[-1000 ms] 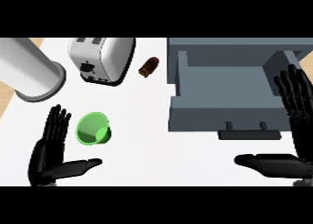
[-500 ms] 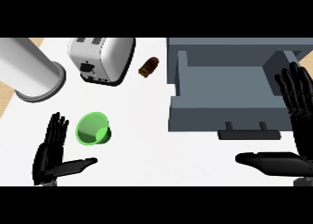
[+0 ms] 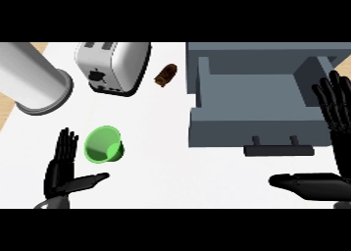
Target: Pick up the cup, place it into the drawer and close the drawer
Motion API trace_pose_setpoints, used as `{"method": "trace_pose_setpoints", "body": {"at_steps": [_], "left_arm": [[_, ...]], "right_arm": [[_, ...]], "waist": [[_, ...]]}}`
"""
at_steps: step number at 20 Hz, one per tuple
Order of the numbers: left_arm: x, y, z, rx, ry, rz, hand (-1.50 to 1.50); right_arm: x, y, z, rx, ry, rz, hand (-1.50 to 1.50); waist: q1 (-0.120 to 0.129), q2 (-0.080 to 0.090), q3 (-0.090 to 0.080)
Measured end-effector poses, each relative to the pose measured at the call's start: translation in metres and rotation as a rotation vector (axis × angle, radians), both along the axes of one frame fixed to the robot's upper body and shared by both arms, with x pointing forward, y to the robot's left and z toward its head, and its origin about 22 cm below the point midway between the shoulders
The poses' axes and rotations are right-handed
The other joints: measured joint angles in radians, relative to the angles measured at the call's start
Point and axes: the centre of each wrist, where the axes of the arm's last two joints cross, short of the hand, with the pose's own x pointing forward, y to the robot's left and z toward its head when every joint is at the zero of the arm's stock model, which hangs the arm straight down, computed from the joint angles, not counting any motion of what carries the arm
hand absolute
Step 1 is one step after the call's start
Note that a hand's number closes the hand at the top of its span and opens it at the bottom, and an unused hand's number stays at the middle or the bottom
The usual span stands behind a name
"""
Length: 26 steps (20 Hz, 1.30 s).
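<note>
Two black hands low over the white counter (image 3: 171, 166), both spread wide with straight fingers and holding nothing. Toward the near-left corner, the left hand (image 3: 61, 172): points its fingers up, thumb out to the right, and stands just beside the green cup (image 3: 104, 144) without touching it. As for the cup: sits on the counter's left half, between the near edge and the toaster (image 3: 112, 66), mouth showing as a paler oval; cannot tell whether upright or tipped. Well apart from it, on the counter's right side, the grey drawer (image 3: 258, 93): stands pulled open, front wall toward the near edge, with a dark handle (image 3: 277, 148) on that wall. At the right edge, the right hand (image 3: 342, 142): runs alongside the drawer's right wall, fingers up, thumb stretched left just below the handle; cannot tell whether touching either. By the far-left corner, a large silver cylinder (image 3: 30, 81), near the toaster. Between toaster and drawer, near the far edge, a small brown thing (image 3: 165, 75), too small to name.
</note>
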Motion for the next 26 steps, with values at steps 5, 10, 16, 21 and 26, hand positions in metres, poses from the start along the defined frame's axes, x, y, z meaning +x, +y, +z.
{"method": "trace_pose_setpoints", "body": {"at_steps": [5, 10, 16, 21, 26], "left_arm": [[0.002, -0.003, -0.015, 0.000, -0.002, -0.015, -1.50], [0.007, -0.004, -0.019, 0.006, 0.007, -0.022, -1.50], [0.015, -0.001, -0.016, 0.002, 0.014, -0.030, -1.50], [0.019, -0.006, -0.016, -0.018, 0.010, -0.036, -1.50], [0.025, -0.013, -0.014, -0.055, -0.007, -0.061, -1.50]], "right_arm": [[0.000, 0.001, -0.003, -0.004, 0.006, 0.007, -1.50], [0.004, 0.003, -0.002, -0.007, 0.002, 0.011, -1.50], [0.009, 0.007, -0.006, -0.005, 0.006, 0.023, -1.50], [0.005, 0.011, -0.001, 0.003, 0.019, 0.027, -1.50], [0.005, 0.004, -0.005, 0.005, 0.016, 0.031, -1.50]], "waist": [[-0.001, 0.000, 0.000], [-0.004, 0.001, 0.002], [-0.006, 0.002, 0.000], [-0.010, 0.004, -0.001], [-0.012, 0.005, -0.002]]}}
